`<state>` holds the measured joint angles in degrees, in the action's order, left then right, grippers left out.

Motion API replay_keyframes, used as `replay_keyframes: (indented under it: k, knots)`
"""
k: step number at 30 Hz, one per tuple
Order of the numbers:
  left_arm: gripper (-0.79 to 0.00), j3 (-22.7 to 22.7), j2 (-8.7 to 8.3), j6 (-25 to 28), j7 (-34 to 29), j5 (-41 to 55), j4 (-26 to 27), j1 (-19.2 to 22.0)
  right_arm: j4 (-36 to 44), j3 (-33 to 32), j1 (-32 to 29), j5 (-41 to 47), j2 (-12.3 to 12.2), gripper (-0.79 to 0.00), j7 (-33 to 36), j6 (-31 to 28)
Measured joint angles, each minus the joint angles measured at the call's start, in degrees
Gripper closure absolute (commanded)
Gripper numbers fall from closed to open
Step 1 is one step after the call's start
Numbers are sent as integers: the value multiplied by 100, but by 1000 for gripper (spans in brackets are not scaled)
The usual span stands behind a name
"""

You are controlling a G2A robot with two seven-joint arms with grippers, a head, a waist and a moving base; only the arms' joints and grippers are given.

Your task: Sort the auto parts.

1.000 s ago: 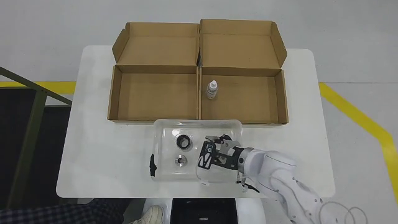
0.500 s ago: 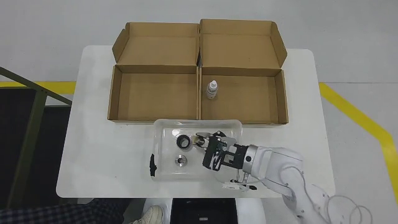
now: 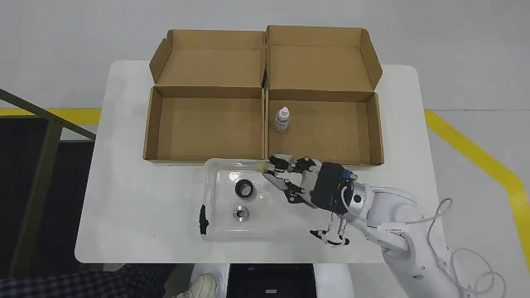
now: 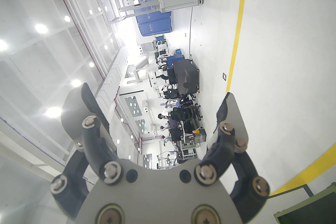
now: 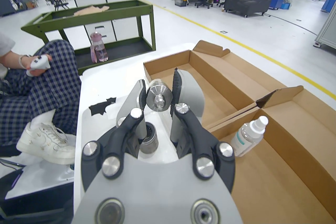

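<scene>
The right gripper (image 5: pixel 159 87) has its fingers (image 5: pixel 189 89) clamped on a small silver metal cylinder (image 5: pixel 158 100) above the far rim of the clear plastic tray (image 3: pixel 240 161), with the open brown cardboard boxes (image 3: pixel 204 128) just beyond the fingertips.

Top camera straight down on table (image 3: pixel 124 174); right wrist camera close, with the same boxes (image 3: pixel 207 124); left wrist roomward.

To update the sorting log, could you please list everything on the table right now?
White table: one, under everything.
Open brown cardboard boxes: two, side by side, far side.
Small white plastic bottle: one, upright in one box.
Clear plastic tray: one, near side.
Dark ring bearing: one, in tray.
Small silver metal part: one, in tray.
Black scrap: one, at tray's edge.
Silver metal cylinder: one, gripped above tray.
Right gripper: shut on cylinder.
Left gripper: open, empty.
</scene>
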<state>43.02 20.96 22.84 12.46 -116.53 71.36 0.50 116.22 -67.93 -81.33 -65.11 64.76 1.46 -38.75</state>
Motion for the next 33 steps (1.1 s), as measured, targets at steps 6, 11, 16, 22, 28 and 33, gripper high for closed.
replay_keyframes:
  k: [6, 11, 16, 22, 28, 33]
  knots:
    - [-785, 0, 0, 0, 0, 0, 0, 0, -48, -243, -85, 375, -16, 0, -390, -49]
    - [-785, 0, 0, 0, 0, 0, 0, 0, -43, -432, -177, 603, -26, 0, -682, -65]
    - [-785, 0, 0, 0, 0, 0, 0, 0, 1, -554, -238, 699, -32, 0, -833, -69]
    - [-785, 0, 0, 0, 0, 0, 0, 0, 3, -647, -258, 818, -34, 0, -940, -62]
    - [-785, 0, 0, 0, 0, 0, 0, 0, -34, -708, -262, 872, -32, 0, -968, -35]
    - [-785, 0, 0, 0, 0, 0, 0, 0, -54, -765, -263, 797, -34, 0, -934, 39]
